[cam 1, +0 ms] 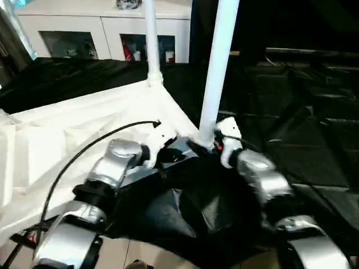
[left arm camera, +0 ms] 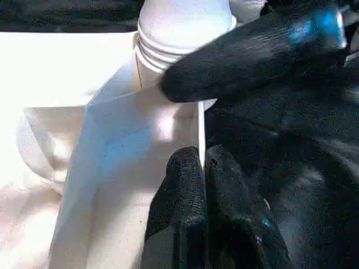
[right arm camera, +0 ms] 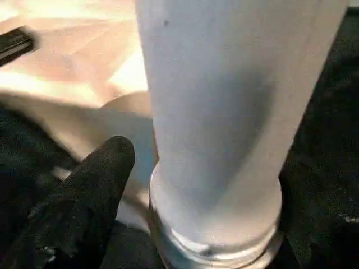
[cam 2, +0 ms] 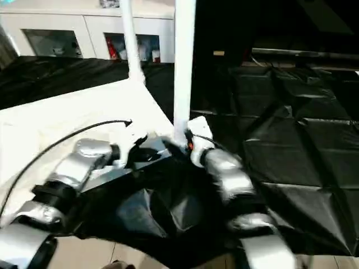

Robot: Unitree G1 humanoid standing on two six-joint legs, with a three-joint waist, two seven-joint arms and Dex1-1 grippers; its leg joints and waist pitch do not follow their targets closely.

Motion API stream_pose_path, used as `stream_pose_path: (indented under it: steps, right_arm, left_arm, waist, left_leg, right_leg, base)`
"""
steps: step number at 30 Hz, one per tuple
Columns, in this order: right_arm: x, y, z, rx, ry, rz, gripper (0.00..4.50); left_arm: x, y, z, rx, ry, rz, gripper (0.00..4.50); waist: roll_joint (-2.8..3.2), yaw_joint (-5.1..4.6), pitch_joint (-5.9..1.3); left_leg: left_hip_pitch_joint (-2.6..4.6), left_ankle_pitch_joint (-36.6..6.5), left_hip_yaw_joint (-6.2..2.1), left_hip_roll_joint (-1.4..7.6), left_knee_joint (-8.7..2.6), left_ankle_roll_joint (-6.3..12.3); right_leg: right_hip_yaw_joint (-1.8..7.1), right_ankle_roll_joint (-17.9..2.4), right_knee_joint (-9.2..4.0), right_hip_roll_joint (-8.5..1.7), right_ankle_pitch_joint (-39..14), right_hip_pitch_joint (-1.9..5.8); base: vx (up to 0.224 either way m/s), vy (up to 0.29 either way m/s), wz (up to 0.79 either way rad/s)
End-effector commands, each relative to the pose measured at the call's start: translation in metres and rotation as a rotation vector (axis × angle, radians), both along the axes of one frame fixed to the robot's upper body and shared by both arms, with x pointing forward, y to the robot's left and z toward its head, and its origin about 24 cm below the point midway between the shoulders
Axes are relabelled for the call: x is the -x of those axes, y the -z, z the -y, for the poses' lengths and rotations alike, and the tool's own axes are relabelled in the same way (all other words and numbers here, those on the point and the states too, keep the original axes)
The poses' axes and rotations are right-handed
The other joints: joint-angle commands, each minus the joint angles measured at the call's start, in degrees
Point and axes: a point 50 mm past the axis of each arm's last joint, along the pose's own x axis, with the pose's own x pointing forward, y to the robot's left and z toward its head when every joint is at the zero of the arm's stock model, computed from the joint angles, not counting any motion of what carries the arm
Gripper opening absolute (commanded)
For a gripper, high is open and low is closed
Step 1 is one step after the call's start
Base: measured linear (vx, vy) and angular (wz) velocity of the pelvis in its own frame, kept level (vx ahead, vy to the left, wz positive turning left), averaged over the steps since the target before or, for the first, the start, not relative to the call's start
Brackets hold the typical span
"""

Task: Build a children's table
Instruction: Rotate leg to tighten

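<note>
The children's table top [cam 1: 73,140] lies upside down, ribbed side up, on black sheeting. Two white legs stand upright in its corner sockets, a far one [cam 1: 151,39] and a near one [cam 1: 219,67]. My right gripper [cam 1: 206,143] sits at the base of the near leg, open. In the right wrist view one finger [right arm camera: 95,190] stands a little off the leg [right arm camera: 224,112]; the other finger is hidden behind it. My left gripper [cam 1: 170,150] is shut on the thin edge of the top's rim wall beside that corner. There the right gripper's finger [left arm camera: 235,61] touches the leg's ribbed collar [left arm camera: 168,50].
Black sheeting [cam 1: 303,140] covers the surface to the right and in front. A white cabinet [cam 1: 101,28] with glass doors stands at the back left. A black cable [cam 1: 84,151] arcs over my left forearm. Light floor tiles [cam 1: 146,252] show at the near edge.
</note>
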Motion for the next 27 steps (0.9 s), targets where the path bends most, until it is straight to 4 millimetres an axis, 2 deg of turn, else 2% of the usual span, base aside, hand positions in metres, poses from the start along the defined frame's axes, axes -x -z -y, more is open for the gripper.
stream_pose_path:
  steps: [1,4,5,9,10,11,12,14,16,22,25,26,27]
  right_arm:
    - [0.016,0.003,-0.034,0.003,-0.262,-0.029,3.95]
    - [0.017,0.001,-0.026,0.006,-0.319,-0.041,3.95]
    - [0.018,0.0,-0.022,0.01,-0.352,-0.045,3.95]
    - [0.022,-0.003,-0.012,0.021,-0.435,-0.064,3.95]
    - [0.022,-0.003,-0.012,0.021,-0.435,-0.064,3.95]
    - [0.025,-0.003,-0.01,0.019,-0.475,-0.08,3.95]
    - [0.025,-0.003,-0.01,0.019,-0.475,-0.08,3.95]
    - [0.028,-0.002,-0.009,0.021,-0.505,-0.098,3.72]
    - [0.029,-0.002,-0.009,0.015,-0.504,-0.102,3.62]
    - [0.034,0.002,-0.019,-0.018,-0.502,-0.108,3.12]
    - [0.03,0.007,-0.026,-0.013,-0.377,-0.098,2.84]
    - [0.02,0.011,-0.03,-0.002,-0.214,-0.088,2.79]
    - [0.015,0.012,-0.032,-0.014,-0.122,-0.089,2.76]
  left_arm:
    - [0.005,-0.009,0.018,0.057,0.113,0.029,0.0]
    - [0.01,-0.009,0.012,0.056,0.173,0.009,0.0]
    - [0.013,-0.009,0.009,0.058,0.199,-0.002,0.0]
    - [0.019,-0.009,-0.001,0.042,0.272,-0.025,0.0]
    - [0.019,-0.009,-0.001,0.042,0.272,-0.025,0.0]
    - [0.02,-0.009,-0.004,0.038,0.28,-0.034,0.0]
    - [0.02,-0.009,-0.004,0.038,0.28,-0.034,0.0]
    - [0.022,-0.009,-0.008,0.035,0.287,-0.043,0.0]
    - [0.023,-0.009,-0.009,0.036,0.287,-0.046,0.0]
    - [0.025,-0.007,-0.008,0.044,0.285,-0.054,0.0]
    - [0.019,-0.008,-0.003,0.066,0.211,-0.038,0.0]
    - [0.013,-0.009,0.002,0.079,0.133,-0.024,0.0]
    - [0.009,-0.009,0.006,0.083,0.087,-0.014,0.0]
  waist:
    - [-0.16,0.09,-3.71]
    - [-0.1,0.21,-3.64]
    - [-0.25,0.24,-3.61]
    - [-0.16,0.33,-3.65]
    - [-0.17,0.37,-3.63]
    - [-0.45,0.37,-3.6]
    - [-0.36,0.53,-3.62]
    - [-0.5,0.56,-3.64]
    - [-0.34,0.57,-3.6]
    - [-0.45,0.54,-3.62]
    - [-0.42,0.44,-3.54]
    - [-0.33,0.23,-3.42]
    - [-0.18,-0.11,-3.21]
  left_leg:
    - [0.88,-13.1,-0.75,1.37,-3.98,2.56]
    - [1.09,-14.2,-0.68,1.54,-4.04,2.42]
    - [1.06,-14.5,-0.71,1.58,-4.11,2.38]
    - [1.13,-14.0,-0.68,1.64,-4.1,2.53]
    - [1.12,-14.1,-0.68,1.65,-4.12,2.55]
    - [1.15,-14.1,-0.62,1.71,-4.14,2.6]
    - [1.1,-13.7,-0.62,1.68,-4.07,2.68]
    - [1.09,-13.4,-0.62,1.67,-4.09,2.69]
    - [1.13,-13.7,-0.66,1.71,-4.14,2.4]
    - [1.15,-13.2,-0.61,1.63,-4.13,2.16]
    - [1.11,-13.6,-0.63,1.61,-4.21,1.79]
    - [1.17,-14.3,-0.69,1.56,-4.36,1.25]
    - [1.44,-15.8,-0.7,1.49,-4.54,0.09]
  right_leg:
    - [2.0,-13.9,-3.73,-2.8,-6.0,2.84]
    - [2.01,-14.3,-3.86,-2.83,-7.9,2.64]
    - [2.02,-14.3,-3.83,-2.85,-8.4,2.67]
    - [2.04,-14.5,-3.71,-2.79,-7.5,2.55]
    - [2.02,-14.5,-3.7,-2.77,-7.6,2.56]
    - [2.08,-14.5,-3.73,-2.79,-7.6,2.53]
    - [2.09,-14.5,-3.64,-2.88,-7.5,2.56]
    - [2.06,-14.5,-3.66,-2.88,-7.7,2.52]
    - [2.09,-14.4,-3.68,-2.94,-8.5,2.45]
    - [2.15,-14.1,-3.71,-2.9,-8.4,2.4]
    - [2.18,-13.9,-3.78,-2.96,-9.1,2.35]
    - [2.24,-13.8,-3.93,-3.0,-10.3,2.19]
    - [2.32,-13.5,-4.26,-3.06,-13.0,1.84]
  base:
    - [0.0,0.0,0.0]
    - [0.0,0.0,0.0]
    - [0.0,0.0,0.0]
    - [0.0,0.0,0.0]
    - [0.0,0.0,0.0]
    - [0.0,0.0,0.0]
    - [0.0,0.0,0.0]
    - [0.0,0.0,0.0]
    - [0.0,0.0,0.0]
    - [0.0,0.0,0.0]
    - [0.0,0.0,0.0]
    - [0.0,0.0,0.0]
    - [0.0,0.0,0.0]
